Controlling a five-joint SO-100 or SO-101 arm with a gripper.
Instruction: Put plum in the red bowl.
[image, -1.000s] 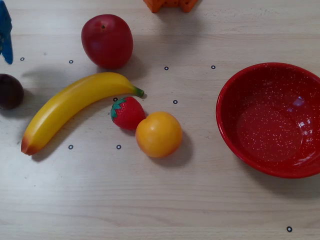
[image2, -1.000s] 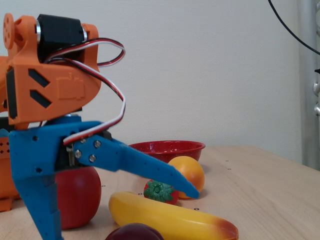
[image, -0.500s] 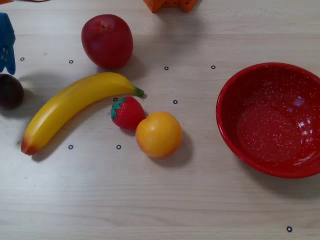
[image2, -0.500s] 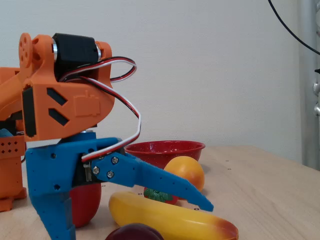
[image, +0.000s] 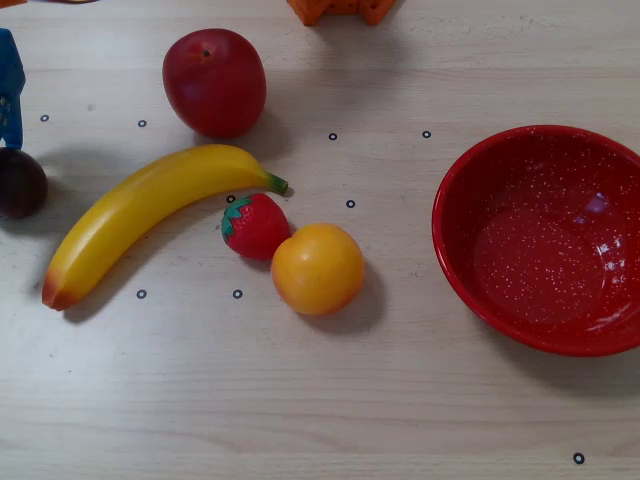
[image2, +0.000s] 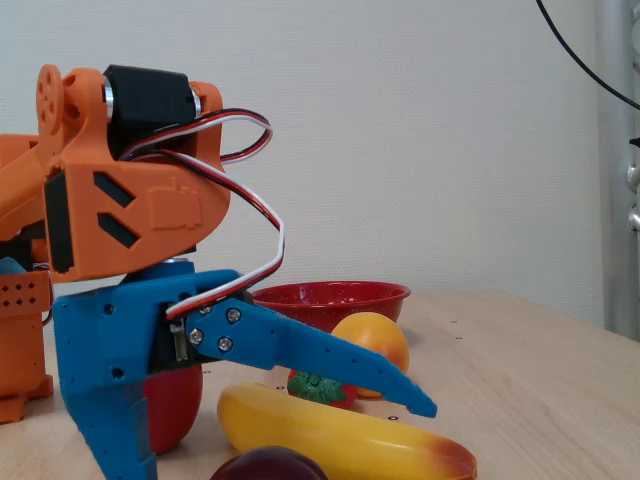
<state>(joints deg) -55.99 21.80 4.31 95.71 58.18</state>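
The plum (image: 20, 183) is small, dark and glossy and sits at the far left edge of the overhead view. It also shows at the bottom of the fixed view (image2: 268, 466). My blue gripper (image2: 278, 444) hangs just above it, open wide. One finger (image2: 340, 362) reaches out over the banana and the other points down, left of the plum. A blue part of it (image: 8, 90) shows at the left edge of the overhead view. The red bowl (image: 545, 240) with white speckles stands empty at the right and appears behind the fruit in the fixed view (image2: 330, 296).
A red apple (image: 214, 82), a yellow banana (image: 150, 215), a strawberry (image: 256, 225) and an orange (image: 318, 268) lie between the plum and the bowl. The arm's orange base (image: 340, 8) shows at the top edge.
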